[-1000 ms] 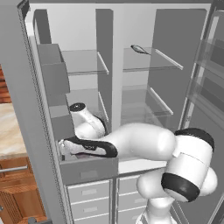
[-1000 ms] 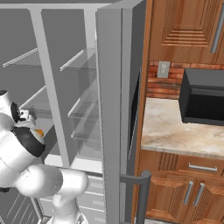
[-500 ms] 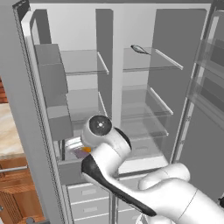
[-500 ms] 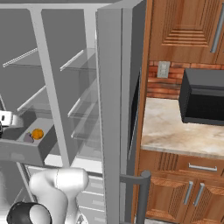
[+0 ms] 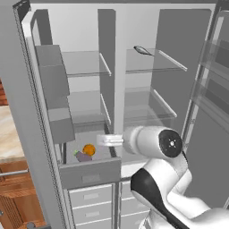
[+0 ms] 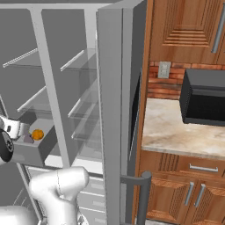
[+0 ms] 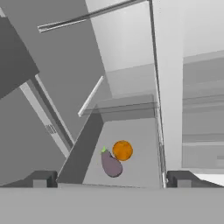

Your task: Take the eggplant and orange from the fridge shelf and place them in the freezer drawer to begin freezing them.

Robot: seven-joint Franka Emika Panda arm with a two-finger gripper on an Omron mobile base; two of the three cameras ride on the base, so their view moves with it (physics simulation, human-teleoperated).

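My arm [image 5: 165, 179] is glossy white, built of fat rounded links, with a black band at one joint and a round dark cap bearing a small pale mark. My two finger tips [image 7: 41, 178] are small, dark, squared blocks.

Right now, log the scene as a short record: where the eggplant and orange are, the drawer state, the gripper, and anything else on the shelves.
orange: in the freezer drawer, next to the eggplant
eggplant: in the same drawer, lying on its floor, green stem end angled away from the orange
freezer drawer: pulled out, open
gripper: open, holding nothing, above the drawer looking down into it
fridge shelves: a slim silvery-grey object on the upper right shelf
task state: both items in the drawer; drawer not yet shut
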